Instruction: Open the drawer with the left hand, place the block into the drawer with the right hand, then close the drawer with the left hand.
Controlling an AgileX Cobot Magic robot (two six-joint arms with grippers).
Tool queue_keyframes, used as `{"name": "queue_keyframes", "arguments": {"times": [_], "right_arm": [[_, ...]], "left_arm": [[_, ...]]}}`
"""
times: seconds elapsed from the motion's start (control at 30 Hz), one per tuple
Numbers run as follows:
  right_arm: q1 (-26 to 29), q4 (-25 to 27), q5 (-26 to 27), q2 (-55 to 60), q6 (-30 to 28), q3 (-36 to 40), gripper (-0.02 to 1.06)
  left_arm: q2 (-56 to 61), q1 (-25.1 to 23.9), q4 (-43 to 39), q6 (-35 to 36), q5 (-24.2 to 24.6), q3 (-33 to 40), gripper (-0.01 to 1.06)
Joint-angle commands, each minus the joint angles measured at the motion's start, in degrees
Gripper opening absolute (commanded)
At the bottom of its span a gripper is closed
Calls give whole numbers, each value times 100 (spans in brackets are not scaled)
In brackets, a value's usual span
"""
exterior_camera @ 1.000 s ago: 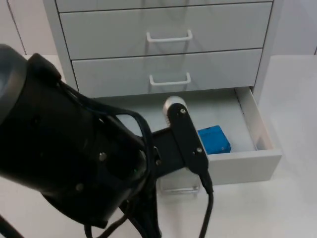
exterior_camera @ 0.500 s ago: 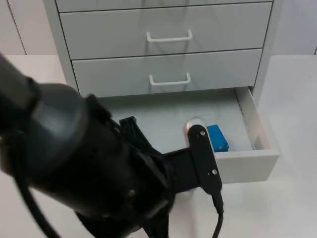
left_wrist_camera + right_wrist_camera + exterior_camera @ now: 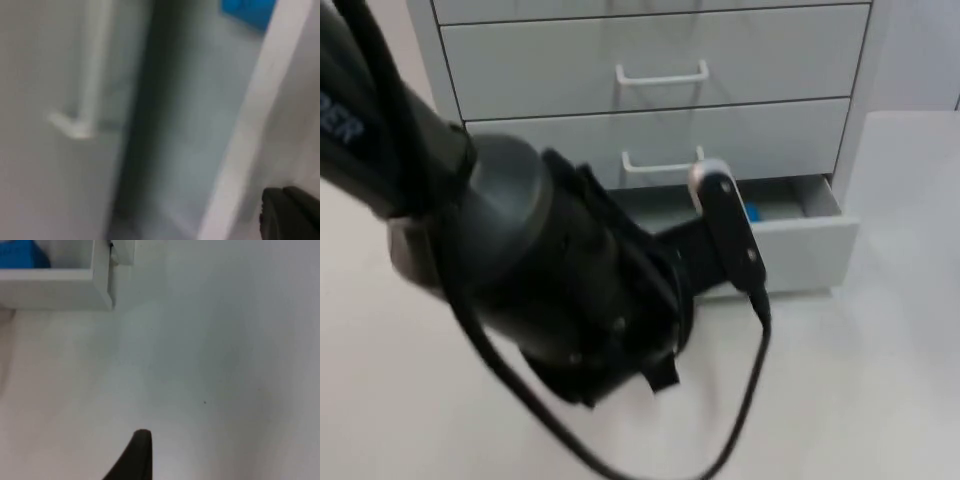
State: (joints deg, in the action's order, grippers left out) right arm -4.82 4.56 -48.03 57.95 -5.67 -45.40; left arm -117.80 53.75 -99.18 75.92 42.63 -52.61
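Only a narrow slot stays open above the drawer (image 3: 800, 240); the left arm (image 3: 550, 290) blocks its front; bare bench (image 3: 880, 400) at four o'clock

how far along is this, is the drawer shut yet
Not yet. Done: the blue block lies inside the bottom drawer. In hand: the left arm is at the drawer front, and the drawer stands only partly open under the cabinet. Left: closing it fully. The right claw waits over bare table beside the drawer's corner.

A blue block (image 3: 17, 255) lies inside the drawer (image 3: 55, 287) corner.
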Motion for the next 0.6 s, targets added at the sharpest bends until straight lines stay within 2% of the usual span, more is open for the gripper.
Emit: {"name": "queue_keyframes", "arguments": {"times": [0.0, 0.13, 0.33, 0.57], "right_arm": [[17, 14, 68, -53, 4, -1, 95], [17, 14, 112, -53, 4, -1, 95], [17, 58, 445, -53, 4, 313, 95], [17, 72, 444, -53, 4, 340, 95]], "left_arm": [[-7, -84, -77, 98, 148, -112, 0], [-86, -537, -77, 98, -313, -369, 0], [-431, -968, -77, 87, -304, -738, 0], [-716, -1195, -77, 100, -267, -1130, 0]]}}
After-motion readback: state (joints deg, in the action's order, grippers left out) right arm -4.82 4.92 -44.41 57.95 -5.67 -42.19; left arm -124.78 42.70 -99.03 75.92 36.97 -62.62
